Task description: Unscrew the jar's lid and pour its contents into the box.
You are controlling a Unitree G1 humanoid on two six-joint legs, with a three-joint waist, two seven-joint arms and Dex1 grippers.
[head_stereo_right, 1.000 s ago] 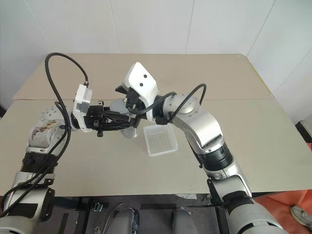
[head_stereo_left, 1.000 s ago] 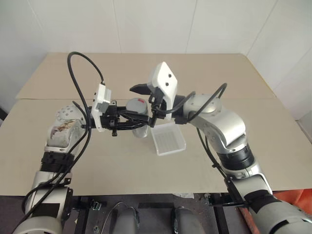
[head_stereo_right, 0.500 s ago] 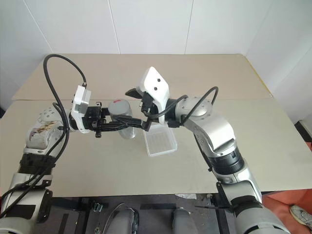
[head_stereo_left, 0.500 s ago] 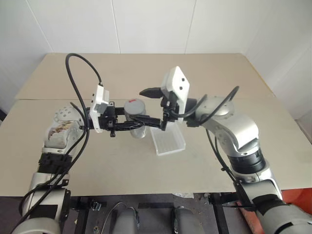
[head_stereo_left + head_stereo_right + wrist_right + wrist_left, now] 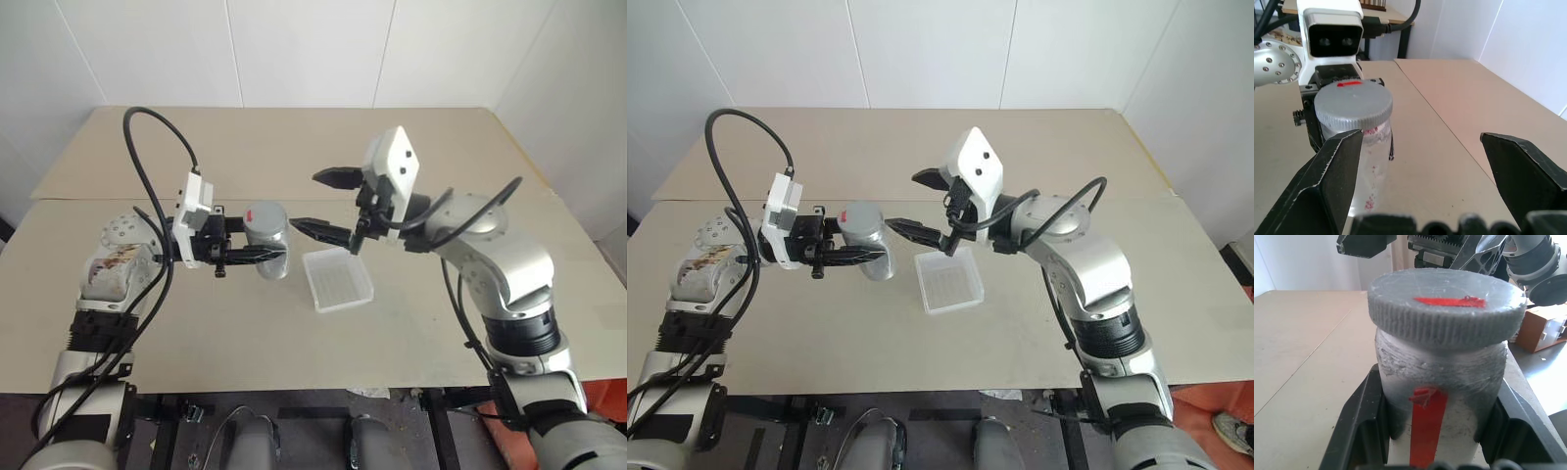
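My left gripper (image 5: 257, 253) is shut on the jar (image 5: 268, 257), a clear-grey cylinder held upright above the table, with its fingers (image 5: 1365, 417) on both sides of the body. A red mark (image 5: 1426, 423) runs down the jar's side. The grey ribbed lid (image 5: 265, 220) sits on top of the jar, with a red stripe across it. To the right of the lid hangs my right gripper (image 5: 307, 201), open and apart from it, with nothing between its fingers (image 5: 1334, 169). The translucent white box (image 5: 338, 279) lies on the table below and to the right of the jar. A few reddish specks (image 5: 1370, 198) show through the jar's wall.
The beige table (image 5: 421, 323) has a seam across it behind the arms. A black cable (image 5: 147, 147) loops up from my left wrist. White walls stand behind the table's far edge.
My right gripper, which stood around the lid, has drawn away to the right, still open. The lid stays on the jar. The left gripper and the jar have shifted a little to the left.
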